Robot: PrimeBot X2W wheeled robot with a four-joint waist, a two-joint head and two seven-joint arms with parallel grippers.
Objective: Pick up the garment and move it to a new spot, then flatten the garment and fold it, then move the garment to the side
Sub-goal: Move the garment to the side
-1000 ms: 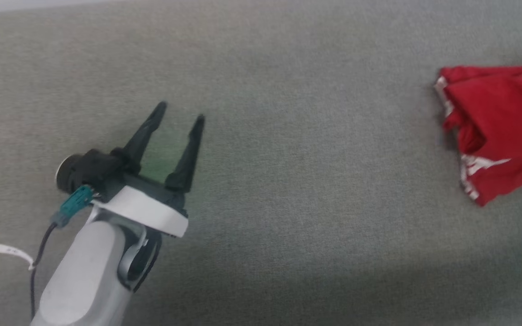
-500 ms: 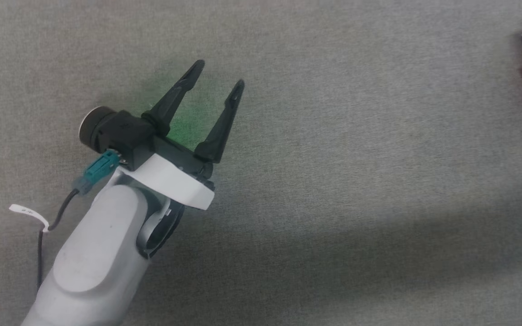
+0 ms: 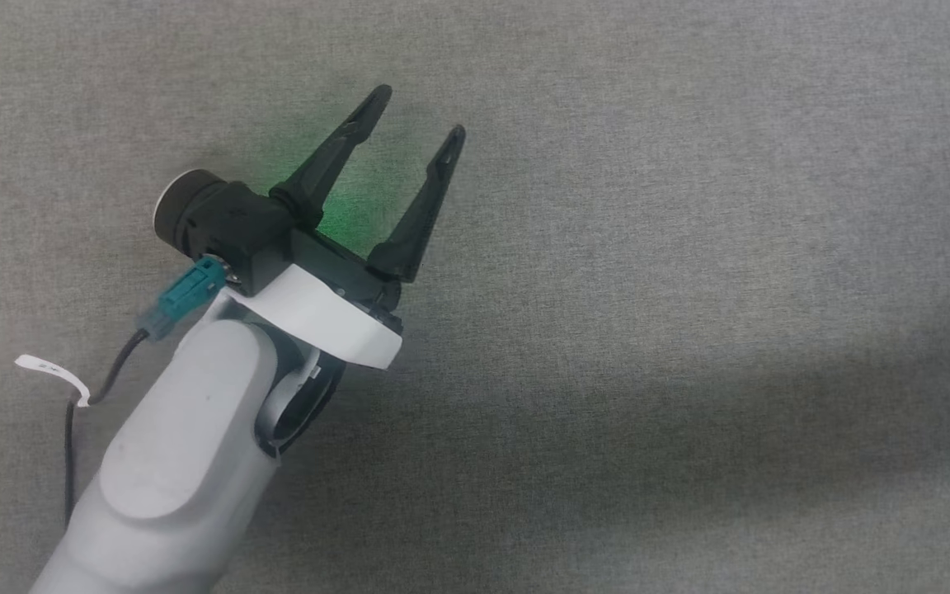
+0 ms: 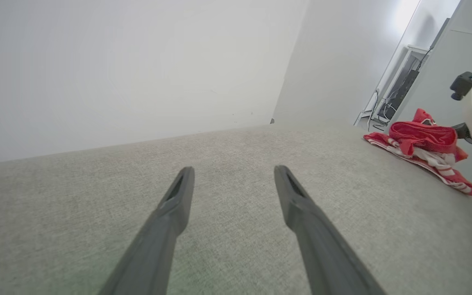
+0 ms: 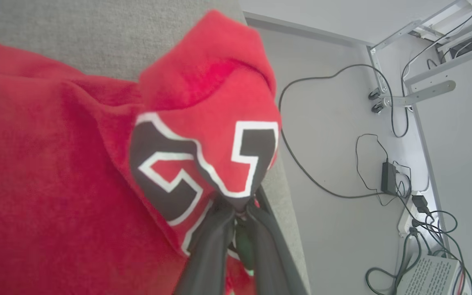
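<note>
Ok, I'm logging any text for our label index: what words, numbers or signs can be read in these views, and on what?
Nothing reads clearly.
garment: dark white-outlined chest lettering, crumpled where the right gripper pinches it; fragments only, unreadable.
white tag on the left arm's cable: faint marks, too small.
grey box on the floor: printed lines, too small.
</note>
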